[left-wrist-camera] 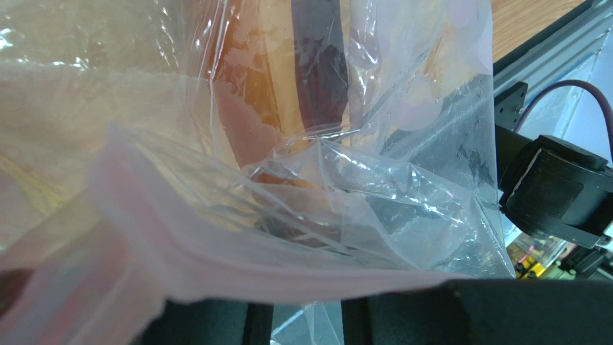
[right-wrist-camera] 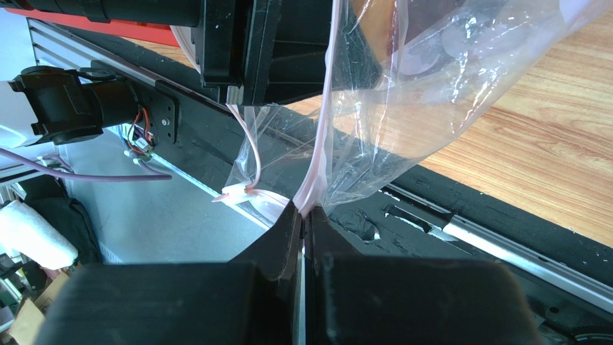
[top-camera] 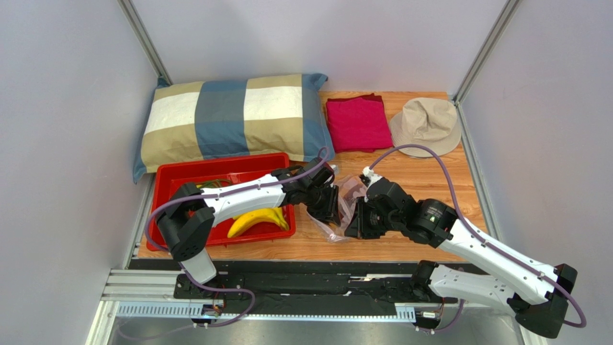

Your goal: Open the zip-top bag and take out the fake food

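The clear zip-top bag (top-camera: 347,195) hangs between my two grippers above the table's near edge. My right gripper (top-camera: 357,221) is shut on its pink zip strip (right-wrist-camera: 316,165), pinched at the fingertips (right-wrist-camera: 302,212). My left gripper (top-camera: 325,203) sits between the bag's two lips. In the left wrist view the zip strip (left-wrist-camera: 216,266) drapes across my fingers (left-wrist-camera: 295,302), which stand a little apart; their tips are hidden. An orange-brown shape (left-wrist-camera: 248,108) shows through the plastic (left-wrist-camera: 403,208); I cannot tell what it is. Yellow bananas (top-camera: 257,219) and a dark green bit (top-camera: 212,185) lie in the tray.
A red tray (top-camera: 216,164) sits left of the bag under my left arm. A checked pillow (top-camera: 230,118), a folded red cloth (top-camera: 357,122) and a beige hat (top-camera: 426,126) lie along the back. The black base rail (right-wrist-camera: 460,215) runs just below the bag.
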`<state>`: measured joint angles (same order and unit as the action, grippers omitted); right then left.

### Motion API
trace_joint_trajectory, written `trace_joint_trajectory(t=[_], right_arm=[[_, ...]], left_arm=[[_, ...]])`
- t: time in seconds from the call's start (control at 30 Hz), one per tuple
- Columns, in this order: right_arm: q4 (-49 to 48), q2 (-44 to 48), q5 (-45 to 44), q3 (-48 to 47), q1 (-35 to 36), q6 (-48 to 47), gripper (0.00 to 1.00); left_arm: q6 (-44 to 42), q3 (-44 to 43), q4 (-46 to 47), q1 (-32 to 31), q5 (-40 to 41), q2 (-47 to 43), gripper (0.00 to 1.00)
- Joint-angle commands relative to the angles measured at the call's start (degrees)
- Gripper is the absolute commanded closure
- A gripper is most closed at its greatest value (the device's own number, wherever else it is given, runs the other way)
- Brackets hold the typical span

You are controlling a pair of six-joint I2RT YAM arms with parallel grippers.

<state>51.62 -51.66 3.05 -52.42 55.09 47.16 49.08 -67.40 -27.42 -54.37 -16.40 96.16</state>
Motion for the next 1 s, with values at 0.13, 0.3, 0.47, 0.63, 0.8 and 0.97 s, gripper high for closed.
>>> trace_joint_trajectory(t=[0.13, 0.3, 0.47, 0.63, 0.8, 0.97], right_arm=[[-0.64, 1.39, 2.14, 0.13, 0.28, 0.83, 1.0], [-0.46, 1.21, 2.31, -0.14, 0.28, 0.13, 1.0], [-0.29, 0.95, 2.58, -0.49, 0.28, -0.22, 1.0], [0.24, 1.47, 2.4, -0.31, 0.28, -0.49, 1.0], [0.33, 1.82, 2.4, -0.31, 0.28, -0.49, 1.0], [0.42, 2.0, 2.66, -0.13, 0.28, -0.75, 1.0]], left_arm=[[-0.92, 0.6, 2.02, 0.32, 3.74, -1.05, 0.58], [-0.3, 0.51, 1.75, 0.32, 5.5, -1.85, 0.62], [0.14, 0.07, 2.11, 0.41, 5.42, -0.71, 0.76], [-0.12, -0.63, 0.88, 0.49, 6.56, -1.15, 0.89], [-1.0, -1.25, 0.0, 0.4, 7.26, -1.41, 0.7], [-1.09, -1.51, 0.0, 0.4, 7.53, -1.68, 0.63]])
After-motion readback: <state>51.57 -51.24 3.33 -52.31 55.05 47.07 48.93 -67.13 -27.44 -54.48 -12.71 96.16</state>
